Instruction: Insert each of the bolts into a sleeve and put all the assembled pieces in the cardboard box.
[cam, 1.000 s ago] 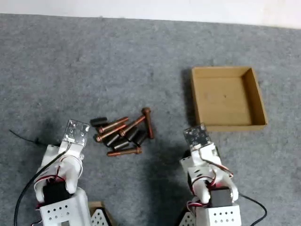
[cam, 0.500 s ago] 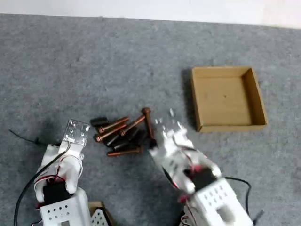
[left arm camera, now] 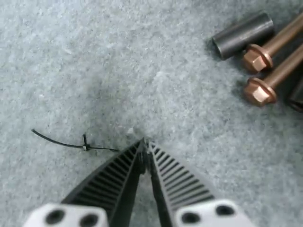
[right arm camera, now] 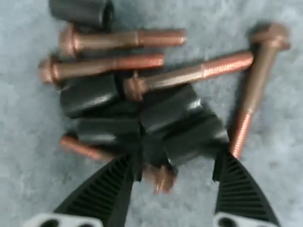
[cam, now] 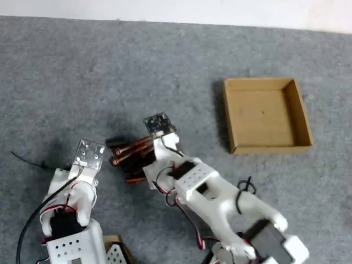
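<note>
On the grey felt worktop (cam: 82,66), copper-coloured flanged bolts (right arm camera: 113,61) lie in a loose heap, across and beside short dark metal sleeves (right arm camera: 87,94). The right claw (right arm camera: 177,163) sits over one edge of the heap with its fingers spread apart, straddling two of the sleeves. The left claw (left arm camera: 144,143) has its fingers pressed together on nothing, low over bare felt near one sleeve and two bolt heads. A thin black cable tie (left arm camera: 71,144) lies just beside its tips. The shallow brown cardboard box (cam: 268,147) stands well apart from the heap, on the right arm's side.
</note>
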Motion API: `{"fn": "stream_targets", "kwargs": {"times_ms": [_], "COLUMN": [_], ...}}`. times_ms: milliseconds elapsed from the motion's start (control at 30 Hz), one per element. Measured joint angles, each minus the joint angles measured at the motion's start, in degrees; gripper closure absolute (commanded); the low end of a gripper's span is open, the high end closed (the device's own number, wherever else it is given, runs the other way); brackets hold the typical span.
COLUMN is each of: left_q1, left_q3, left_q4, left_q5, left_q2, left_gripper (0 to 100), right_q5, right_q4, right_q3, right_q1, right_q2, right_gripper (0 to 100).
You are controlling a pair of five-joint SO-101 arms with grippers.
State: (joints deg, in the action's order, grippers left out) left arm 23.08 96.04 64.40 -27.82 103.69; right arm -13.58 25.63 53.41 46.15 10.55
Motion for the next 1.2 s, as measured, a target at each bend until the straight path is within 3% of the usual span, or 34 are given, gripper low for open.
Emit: {"fn": "stream_targets", "kwargs": {"times_ms": [567, 800, 967, 1067, 1200], "left_q1": [0.0, 0.79, 1.49, -1.67, -11.43], "left_q3": [0.0, 0.0, -1.58, -3.87, -6.07], "left_q4": [0.0, 0.0, -2.37, -5.54, -10.9], "left_q5": [0.0, 0.0, 7.03, 11.43, 13.54], "left_q2": [0.0, 0.0, 0.0, 0.0, 0.0], "left_gripper": [98, 98, 98, 98, 98], "right_q5": [-0.44, -0.44, 5.45, 6.15, 6.15], "right_q4": [-2.9, -2.9, -2.9, -2.9, -2.9], "right_q3": [-1.05, -1.05, -1.05, -1.05, -1.05], "right_q1": [0.09, -0.7, -3.34, -3.69, -3.69], "right_q2": [-5.89, -5.89, -6.07, -6.24, -6.24], "right_gripper": [76.7, 98.8, 99.4, 99.4, 99.4]}}
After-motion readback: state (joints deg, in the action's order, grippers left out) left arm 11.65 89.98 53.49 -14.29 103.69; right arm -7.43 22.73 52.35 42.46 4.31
